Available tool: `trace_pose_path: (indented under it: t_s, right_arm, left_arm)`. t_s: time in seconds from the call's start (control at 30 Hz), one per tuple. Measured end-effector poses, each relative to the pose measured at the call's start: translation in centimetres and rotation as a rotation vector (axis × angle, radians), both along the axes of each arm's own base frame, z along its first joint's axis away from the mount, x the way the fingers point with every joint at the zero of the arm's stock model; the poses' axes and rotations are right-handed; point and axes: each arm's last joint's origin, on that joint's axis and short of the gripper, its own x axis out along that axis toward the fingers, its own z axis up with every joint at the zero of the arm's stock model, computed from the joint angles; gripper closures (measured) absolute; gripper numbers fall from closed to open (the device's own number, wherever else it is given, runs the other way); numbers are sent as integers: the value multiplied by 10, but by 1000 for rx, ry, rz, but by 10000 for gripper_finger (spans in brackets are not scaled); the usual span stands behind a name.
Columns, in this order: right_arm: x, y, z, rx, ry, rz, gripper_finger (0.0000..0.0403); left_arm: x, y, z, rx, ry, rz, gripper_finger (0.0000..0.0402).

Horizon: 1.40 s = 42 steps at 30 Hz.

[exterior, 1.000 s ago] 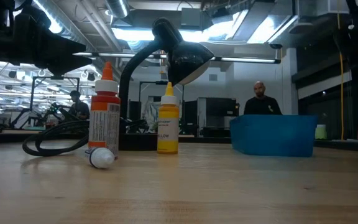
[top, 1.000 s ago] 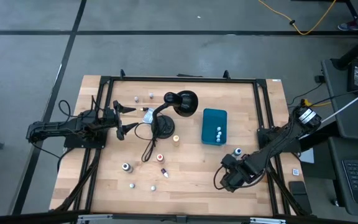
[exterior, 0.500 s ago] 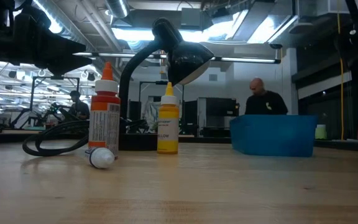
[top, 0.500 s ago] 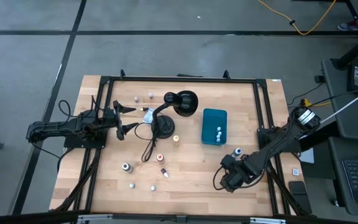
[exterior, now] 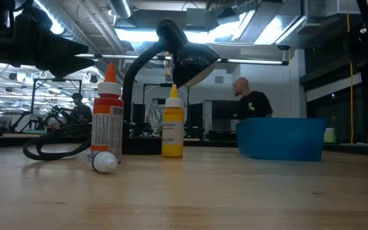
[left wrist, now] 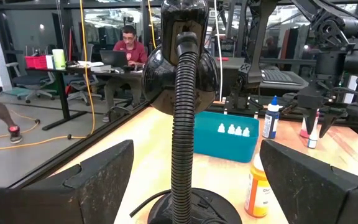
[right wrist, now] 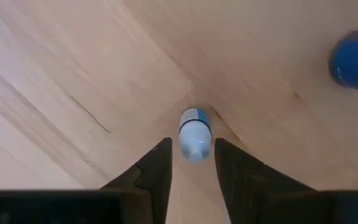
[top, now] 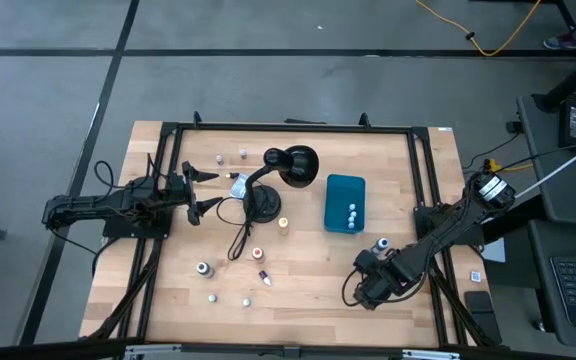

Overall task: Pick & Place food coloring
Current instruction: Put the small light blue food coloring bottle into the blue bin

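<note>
My right gripper (right wrist: 194, 152) points down near the table's front right, part open around a tiny food coloring bottle (right wrist: 194, 132) with a white tip and a blue band. In the high view this gripper (top: 368, 287) hides the bottle. A blue-capped bottle (top: 381, 243) stands just beyond it. The teal box (top: 345, 203) holds several white-capped bottles (left wrist: 233, 129). More bottles (top: 258, 254) stand or lie on the wood at the front left. My left gripper (top: 200, 190) stands open and level at the left, facing the black lamp (left wrist: 182, 93). My right gripper has the small bottle between its two fingertips (right wrist: 164, 155), one on each side of its body (right wrist: 194, 118). The fingers come from above, pointing down. The bottle's white tip points up toward the wrist. I cannot tell whether its base rests on the table.
The black desk lamp (top: 288, 165) with its coiled cord (top: 236, 235) stands mid-table. An orange bottle (exterior: 108, 110) and a yellow one (exterior: 172, 122) stand near it. Black frame rails (top: 428, 190) run along the table's edges. A person (exterior: 251, 102) moves in the room behind.
Both arms have kept their places. The person in the room behind the table has walked toward the left of the low view.
</note>
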Motion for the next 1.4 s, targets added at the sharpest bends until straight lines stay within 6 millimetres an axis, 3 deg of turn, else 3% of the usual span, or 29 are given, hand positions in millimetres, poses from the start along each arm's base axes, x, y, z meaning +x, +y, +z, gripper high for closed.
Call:
trace_pose_path:
  t_s: [0.5,0.63,0.93,1.2,1.4]
  right_arm:
    - [3,2,1,10,-33,58,350]
    - [6,1,10,8,-44,99,349]
    - [21,-21,63,-36,-32,251,347]
    - [39,-62,131,-157,-3,343,346]
    - [50,-99,167,-226,-23,387,346]
  left_arm:
    - [0,0,0,0,0,0,56]
    - [0,0,0,0,0,0,56]
    - [0,0,0,0,1,0,56]
    - [0,0,0,0,1,0,56]
    - [0,0,0,0,0,0,56]
